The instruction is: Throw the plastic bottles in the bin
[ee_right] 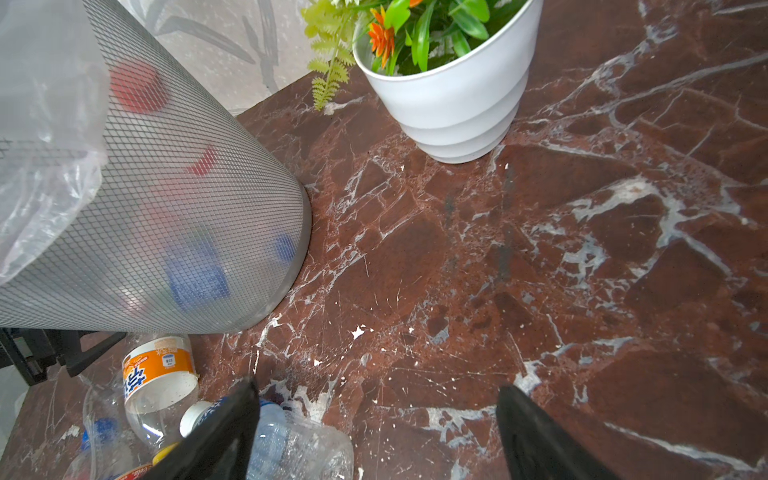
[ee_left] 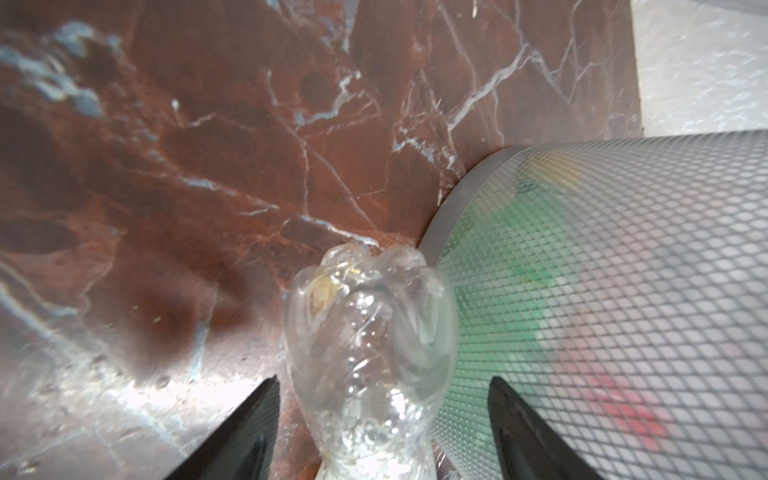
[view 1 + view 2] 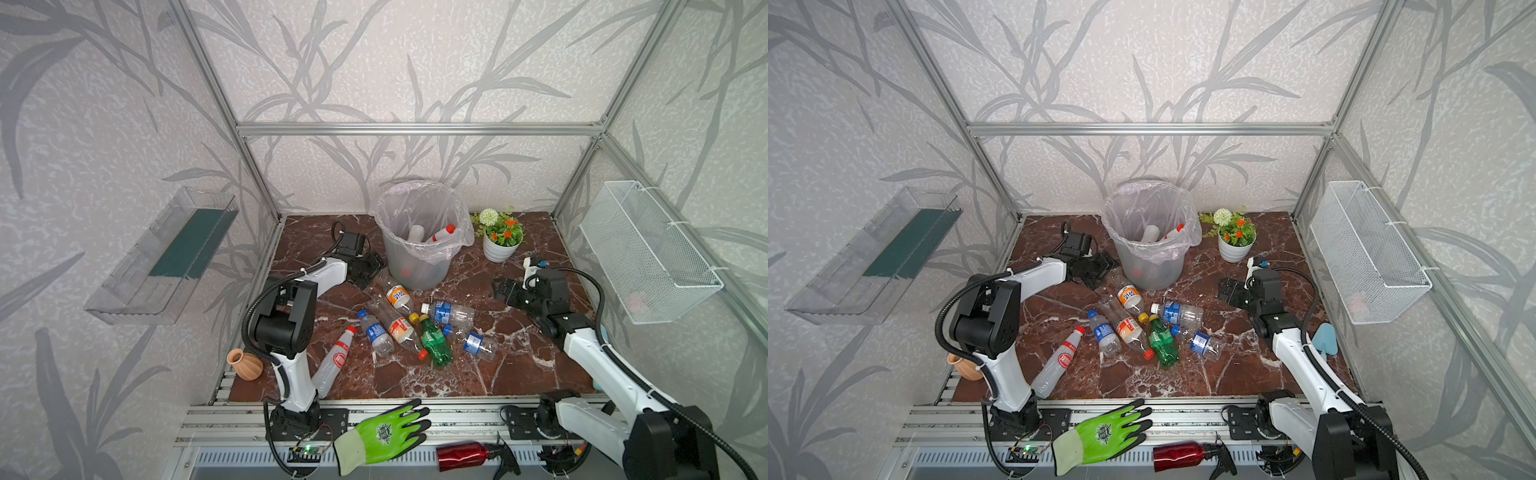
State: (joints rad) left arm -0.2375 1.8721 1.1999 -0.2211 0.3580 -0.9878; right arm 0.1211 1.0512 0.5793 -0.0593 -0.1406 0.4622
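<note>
Left tool [image 2: 383,376], arm [image 3: 328,270] stretched low, straddles bottle [image 2: 370,316] (beside bin [image 2: 602,291]).

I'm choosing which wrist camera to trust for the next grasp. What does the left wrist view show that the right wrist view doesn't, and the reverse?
Only the left wrist view: the base of a clear bottle between the fingers of the open left claw, with a gap on each side. Only the right wrist view: the white flower pot, the clear bag, an orange-labelled bottle (possibly that same one), a blue-labelled bottle, and the open right claw over bare marble. Both: the grey bin wall and the marble table.
</note>
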